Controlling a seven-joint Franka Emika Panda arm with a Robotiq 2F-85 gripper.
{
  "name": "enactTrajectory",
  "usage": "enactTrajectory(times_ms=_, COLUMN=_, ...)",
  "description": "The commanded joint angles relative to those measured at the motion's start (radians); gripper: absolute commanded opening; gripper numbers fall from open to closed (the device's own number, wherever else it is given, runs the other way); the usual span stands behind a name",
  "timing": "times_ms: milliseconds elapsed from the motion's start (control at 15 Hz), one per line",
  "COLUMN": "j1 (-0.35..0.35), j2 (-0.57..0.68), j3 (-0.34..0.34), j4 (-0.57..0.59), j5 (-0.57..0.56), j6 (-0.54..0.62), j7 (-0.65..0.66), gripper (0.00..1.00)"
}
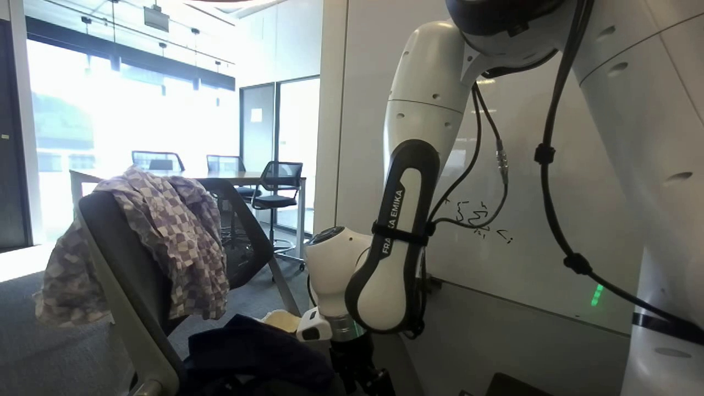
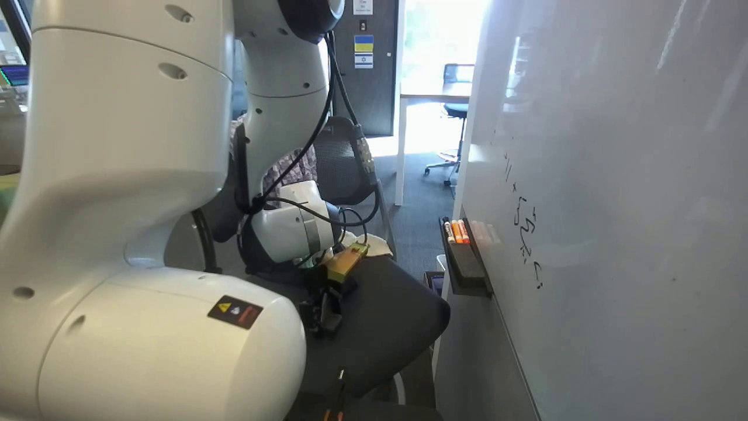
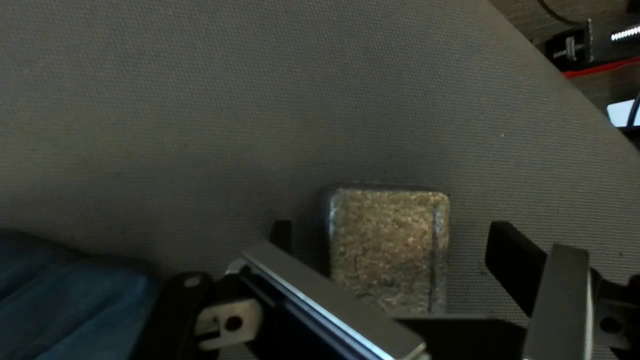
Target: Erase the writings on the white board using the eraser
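Look in the wrist view for the block-shaped eraser (image 3: 390, 235): lying on the gray fabric chair seat (image 3: 240, 100), in the gap between the fingers (image 3: 560, 300) of the end effector (image 3: 397, 250), spread well apart and clamped on nothing. Sits roughly midway between the tips, with fabric showing on either side; cannot tell how far below them, if at all. Seems to run its long axis up and down that picture, square to the closing path, but with the lower part hidden, cannot be settled. Probably calls for lowering a little, then bringing the fingers together on the long sides. Cannot be picked out surely in either exterior view. Find in both, but not in the wrist view, the handwritten writings (image 2: 527, 228) on the white board (image 2: 631, 245), not yet erased and well apart from the end effector. Note also, in an exterior view, markers (image 2: 459, 231) in a black tray (image 2: 474, 290) at the board's lower edge.
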Motion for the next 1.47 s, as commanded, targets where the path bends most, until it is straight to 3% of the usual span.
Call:
enactTrajectory(times_ms=0, j1=0.008, j2=0.014, j3=-0.006, j4=0.002, j5=0.003, j6=0.054, j7=0.032, gripper=1.0)
enactTrajectory(times_ms=467, j1=0.052, j2=0.007, j3=-0.01, j4=-0.002, j5=-0.013, j6=0.108, j7=0.122, gripper=1.0)
enactTrajectory(times_ms=533, j1=0.06, j2=0.004, j3=-0.013, j4=-0.003, j5=-0.019, j6=0.108, j7=0.132, gripper=0.93)
enactTrajectory(times_ms=600, j1=0.068, j2=0.002, j3=-0.017, j4=-0.002, j5=-0.028, j6=0.106, j7=0.138, gripper=0.74)
enactTrajectory(times_ms=1000, j1=0.103, j2=-0.02, j3=-0.021, j4=-0.006, j5=-0.05, j6=0.034, j7=0.186, gripper=0.31)
enactTrajectory(times_ms=1133, j1=0.144, j2=-0.055, j3=-0.035, j4=-0.009, j5=-0.05, j6=-0.077, j7=0.274, gripper=0.31)
enactTrajectory(times_ms=1400, j1=0.142, j2=-0.117, j3=-0.001, j4=-0.019, j5=-0.026, j6=-0.252, j7=0.374, gripper=0.31)
